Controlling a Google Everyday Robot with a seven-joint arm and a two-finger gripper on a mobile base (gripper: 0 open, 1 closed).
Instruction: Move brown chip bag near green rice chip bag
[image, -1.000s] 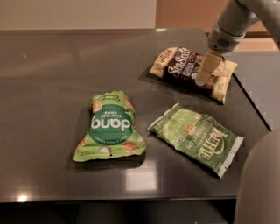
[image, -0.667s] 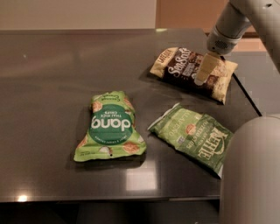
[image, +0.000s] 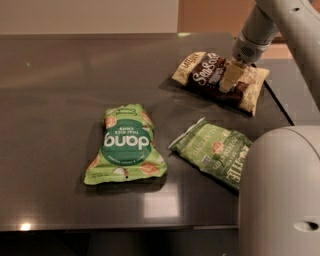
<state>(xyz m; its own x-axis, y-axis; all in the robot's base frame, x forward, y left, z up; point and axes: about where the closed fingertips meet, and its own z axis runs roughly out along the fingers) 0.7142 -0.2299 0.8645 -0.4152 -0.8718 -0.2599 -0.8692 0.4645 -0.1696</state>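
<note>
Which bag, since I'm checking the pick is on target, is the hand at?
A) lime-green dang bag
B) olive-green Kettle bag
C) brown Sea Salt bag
C: the hand is over the brown chip bag at the table's far right, away from the green rice chip bag.

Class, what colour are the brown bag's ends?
Cream-yellow, in the camera view; the gripper is at the brown bag.
</note>
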